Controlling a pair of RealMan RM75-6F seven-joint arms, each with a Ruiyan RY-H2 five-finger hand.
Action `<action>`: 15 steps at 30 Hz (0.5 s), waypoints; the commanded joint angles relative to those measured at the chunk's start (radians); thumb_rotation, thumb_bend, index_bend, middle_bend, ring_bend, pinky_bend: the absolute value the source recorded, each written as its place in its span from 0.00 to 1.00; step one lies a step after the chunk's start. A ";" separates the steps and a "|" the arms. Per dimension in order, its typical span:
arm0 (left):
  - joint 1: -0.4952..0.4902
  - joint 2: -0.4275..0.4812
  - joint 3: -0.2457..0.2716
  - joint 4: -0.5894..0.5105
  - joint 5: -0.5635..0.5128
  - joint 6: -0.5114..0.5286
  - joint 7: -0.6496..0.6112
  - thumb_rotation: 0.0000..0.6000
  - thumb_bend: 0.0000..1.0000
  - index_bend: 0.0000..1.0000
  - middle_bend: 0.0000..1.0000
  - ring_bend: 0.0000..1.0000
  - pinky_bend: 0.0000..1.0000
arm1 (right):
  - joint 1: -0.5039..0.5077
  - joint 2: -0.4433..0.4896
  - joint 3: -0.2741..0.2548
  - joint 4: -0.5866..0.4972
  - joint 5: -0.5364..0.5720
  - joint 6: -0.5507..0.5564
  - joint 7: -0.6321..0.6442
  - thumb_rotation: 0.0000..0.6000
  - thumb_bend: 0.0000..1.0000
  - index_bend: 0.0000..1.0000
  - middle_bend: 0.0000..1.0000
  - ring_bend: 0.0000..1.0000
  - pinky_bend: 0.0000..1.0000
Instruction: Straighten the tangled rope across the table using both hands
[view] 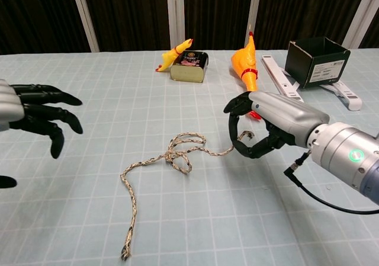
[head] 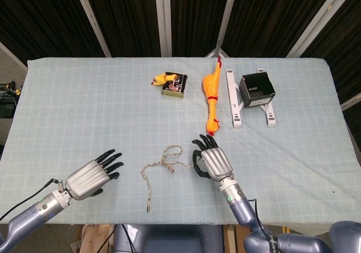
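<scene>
The rope is far from straight, so I'd say the job has only just got going. It lies near the front middle of the counter, with a knotted cluster of loops in its middle. One end is caught in the right robot hand, whose fingers curl around the tip and pinch it just above the cloth. From there a short run leads leftward to the loops, then the cord bends and trails down toward the front edge, where its free end lies loose. So the rope has no single long axis yet: one part runs across the counter, left to right, and the tail runs nearly front to back. The left robot hand hovers with its fingers spread apart and nothing in them, well apart from the rope and off to its left. What seems to be left is nearly everything: the left hand must take the loose end, and the two must draw apart until the loops pull out. Farther back, well clear, lie a long rubber chicken, a small tin and a black box.
</scene>
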 commanded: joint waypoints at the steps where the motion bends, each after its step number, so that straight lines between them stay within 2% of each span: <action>1: -0.042 -0.066 -0.003 0.036 0.015 -0.034 0.011 1.00 0.28 0.44 0.20 0.05 0.08 | 0.001 0.001 0.003 0.003 0.003 0.000 0.000 1.00 0.49 0.63 0.22 0.01 0.00; 15: -0.095 -0.286 0.000 0.139 -0.059 -0.125 0.131 1.00 0.40 0.47 0.20 0.05 0.08 | 0.000 0.017 0.015 0.017 0.017 -0.007 0.023 1.00 0.49 0.63 0.22 0.01 0.00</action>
